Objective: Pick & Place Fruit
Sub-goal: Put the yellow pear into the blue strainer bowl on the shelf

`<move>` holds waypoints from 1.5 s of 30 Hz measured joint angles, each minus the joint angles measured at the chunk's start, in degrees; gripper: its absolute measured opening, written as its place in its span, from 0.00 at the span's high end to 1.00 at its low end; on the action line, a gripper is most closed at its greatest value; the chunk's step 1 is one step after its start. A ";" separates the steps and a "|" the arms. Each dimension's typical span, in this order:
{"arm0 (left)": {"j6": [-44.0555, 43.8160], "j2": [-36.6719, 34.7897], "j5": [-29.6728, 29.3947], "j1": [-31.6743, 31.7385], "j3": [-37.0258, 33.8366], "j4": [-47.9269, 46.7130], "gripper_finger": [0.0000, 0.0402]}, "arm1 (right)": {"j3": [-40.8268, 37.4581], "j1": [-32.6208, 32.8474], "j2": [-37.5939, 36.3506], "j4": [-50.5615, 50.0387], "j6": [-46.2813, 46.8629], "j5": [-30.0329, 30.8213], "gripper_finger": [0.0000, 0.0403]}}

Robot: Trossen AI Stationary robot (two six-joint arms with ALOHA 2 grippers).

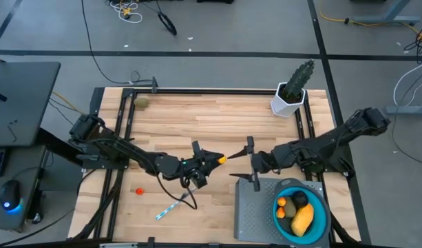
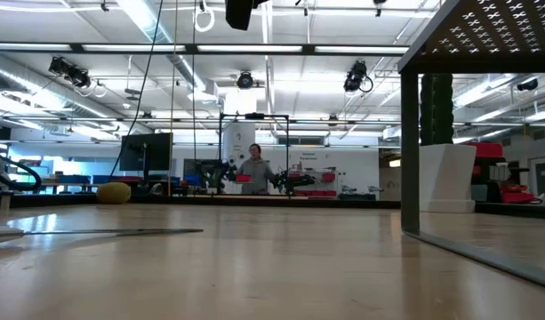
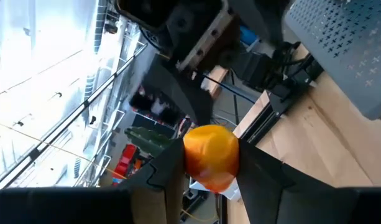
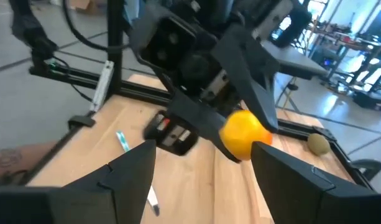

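My left gripper [image 1: 217, 160] is over the middle of the table, shut on a small orange fruit [image 3: 210, 155]. Facing it from the right, my right gripper [image 1: 252, 163] is open, its fingers [image 4: 131, 168] apart on either side of that fruit [image 4: 243, 134] and a little short of it. A blue bowl [image 1: 321, 219] on the grey platform [image 1: 255, 207] holds a yellow oblong fruit [image 1: 302, 220], a black ball [image 1: 301, 200] and an orange piece [image 1: 283, 203]. An olive-brown oval [image 1: 140, 102] lies at the far left, and a tiny red fruit [image 1: 138, 191] near the left. My left gripper pinches the small orange fruit by its two opposite sides [image 3: 193, 158] between its two fingers, at their free ends. The fingers lie about level and point toward the table's right. The fruit is lifted clear of the table.
A green cactus in a white pot [image 1: 291, 96] stands at the far right. A thin white-and-blue stick [image 1: 171, 207] lies near the front, left of the platform. Black frame rails [image 1: 121, 124] run along the table's sides. Bare wood [image 1: 211, 117] lies across the far middle.
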 joint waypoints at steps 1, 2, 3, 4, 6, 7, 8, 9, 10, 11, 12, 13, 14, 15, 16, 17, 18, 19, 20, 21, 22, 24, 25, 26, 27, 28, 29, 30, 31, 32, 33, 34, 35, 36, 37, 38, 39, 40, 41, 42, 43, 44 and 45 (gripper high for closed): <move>0.00 0.00 -0.06 0.00 0.00 -0.01 0.67 | -0.01 -0.44 0.79 0.62 0.00 0.05 0.32; 0.01 0.00 -0.64 -0.01 -0.04 -0.19 0.67 | -0.01 -0.88 1.43 1.37 0.03 0.17 0.32; 0.02 0.00 -0.98 -0.02 -0.07 -0.24 0.67 | -0.01 -1.16 1.86 1.94 0.02 0.17 0.32; 0.01 -0.01 -1.17 -0.04 -0.07 -0.33 0.67 | -0.01 -1.43 2.17 2.31 0.04 0.13 0.32; -0.02 -0.11 -2.17 -0.07 -0.09 -0.33 0.67 | -0.03 -1.95 2.70 3.30 0.04 0.17 0.32; 0.00 -0.13 -2.66 -0.06 -0.09 -0.33 0.67 | -0.03 -2.16 2.75 3.64 0.02 0.19 0.32; 0.00 -0.13 -2.95 -0.04 -0.09 -0.33 0.67 | -0.03 -2.23 2.75 3.89 0.04 0.30 0.32; 0.08 -0.13 -3.13 -0.02 -0.09 -0.31 0.67 | -0.05 -2.28 2.75 4.25 0.09 0.47 0.32; 0.28 -0.17 -3.35 -0.02 -0.09 -0.26 0.67 | -0.05 -2.29 2.80 4.72 0.11 0.48 0.32; 0.42 -0.19 -3.42 -0.04 -0.09 -0.15 0.67 | -0.07 -2.28 2.82 5.10 0.20 0.36 0.32; 0.48 -0.22 -3.35 -0.04 -0.09 -0.12 0.67 | -0.07 -2.28 2.82 5.35 0.21 0.32 0.32; 0.48 -0.22 -3.30 -0.04 -0.09 -0.06 0.67 | -0.07 -2.30 2.82 5.45 0.22 0.38 0.32; 0.48 -0.22 -3.32 -0.04 -0.09 -0.04 0.67 | -0.07 -2.33 2.82 5.55 0.22 0.65 0.32; 0.67 -0.22 -3.34 -0.02 -0.09 -0.07 0.67 | -0.07 -2.35 2.85 5.53 0.20 1.34 0.32; 1.00 -0.22 -3.45 0.00 -0.09 -0.11 0.67 | -0.07 -2.35 2.86 5.39 0.19 2.12 0.32; 1.59 -0.20 -3.87 -0.06 -0.07 -0.18 0.68 | -0.07 -2.35 2.87 5.19 0.14 2.90 0.32; 2.22 -0.15 -4.36 -0.07 -0.04 -0.30 0.68 | -0.07 -2.41 2.90 4.98 0.00 3.46 0.32; 2.77 -0.12 -4.81 -0.10 -0.04 -0.39 0.68 | -0.07 -2.44 2.93 4.95 0.00 3.99 0.32; 3.41 -0.11 -5.04 -0.11 -0.02 -0.39 0.68 | -0.07 -2.46 2.93 4.97 0.00 4.31 0.32; 3.63 -0.11 -5.09 -0.12 -0.02 -0.39 0.68 | -0.07 -2.46 2.93 5.08 -0.02 4.41 0.32; 3.82 -0.11 -5.09 -0.13 0.00 -0.37 0.67 | -0.07 -2.49 2.93 5.29 -0.02 4.42 0.32; 4.64 -0.11 -5.07 -0.17 0.00 -0.37 0.67 | -0.07 -2.54 2.93 5.40 -0.23 4.39 0.32; 4.98 -0.11 -5.11 -0.17 0.00 -0.37 0.67 | -0.07 -2.57 2.93 5.43 -0.44 4.41 0.32; 5.13 -0.11 -5.14 -0.15 0.01 -0.37 0.67 | -0.07 -2.60 2.93 5.54 -0.53 4.49 0.32; 5.20 -0.11 -5.15 -0.15 0.02 -0.35 0.68 | -0.07 -2.61 2.94 5.73 -0.58 4.52 0.32; 5.20 -0.11 -5.14 -0.17 0.02 -0.35 0.68 | -0.07 -2.63 2.93 5.99 -0.62 4.52 0.32; 5.20 -0.11 -4.94 -0.17 0.02 -0.43 0.68 | -0.07 -2.68 2.93 6.41 -0.75 4.58 0.32; 5.26 0.00 -4.06 -0.17 0.04 -0.75 0.69 | -0.04 -2.76 2.93 7.23 -1.12 4.62 0.32; 5.77 0.17 -3.92 -0.20 0.04 -1.06 0.69 | 0.04 -2.91 2.93 7.59 -1.34 4.72 0.32; 6.74 0.22 -3.93 -0.22 0.01 -1.26 0.69 | 0.06 -3.05 2.89 7.63 -1.55 4.79 0.32; 7.81 0.21 -3.91 -0.24 0.01 -1.01 0.68 | 0.06 -3.24 2.91 7.45 -1.57 4.76 0.32; 8.29 0.15 -4.01 -0.24 0.02 -0.68 0.68 | 0.06 -3.47 2.93 7.13 -1.60 4.74 0.32; 8.48 0.11 -4.10 -0.24 0.03 -0.57 0.68 | 0.06 -3.70 2.93 7.07 -1.57 4.73 0.32; 8.50 0.11 -4.29 -0.22 0.03 -0.66 0.68 | 0.06 -3.88 2.92 7.03 -1.54 4.72 0.32; 8.50 0.11 -4.47 -0.22 0.02 -0.82 0.67 | 0.06 -4.10 2.91 6.76 -1.27 4.70 0.32; 8.48 0.11 -4.49 -0.21 0.02 -0.77 0.67 | 0.06 -4.22 2.91 6.28 -0.95 4.63 0.32; 8.48 0.11 -4.50 -0.20 0.02 -0.61 0.68 | 0.06 -4.35 2.91 5.96 -0.56 4.53 0.32; 8.50 0.11 -4.44 -0.20 0.02 -0.55 0.68 | 0.06 -4.45 2.93 5.90 -0.39 4.02 0.32; 8.59 0.11 -4.23 -0.17 0.02 -0.61 0.68 | 0.06 -4.57 2.93 5.92 -0.10 3.08 0.32; 8.66 0.11 -3.65 -0.18 0.02 -0.63 0.69 | 0.06 -4.69 2.93 5.95 0.22 2.21 0.32; 8.66 0.11 -3.08 -0.18 0.02 -0.58 0.69 | 0.06 -4.81 2.93 5.95 0.53 1.41 0.32; 8.66 0.11 -2.56 -0.14 0.02 -0.53 0.69 | 0.06 -4.84 2.93 6.02 0.87 0.91 0.32; 9.04 0.11 -2.21 -0.11 0.02 -0.55 0.69 | 0.06 -4.89 2.93 6.09 1.05 0.29 0.32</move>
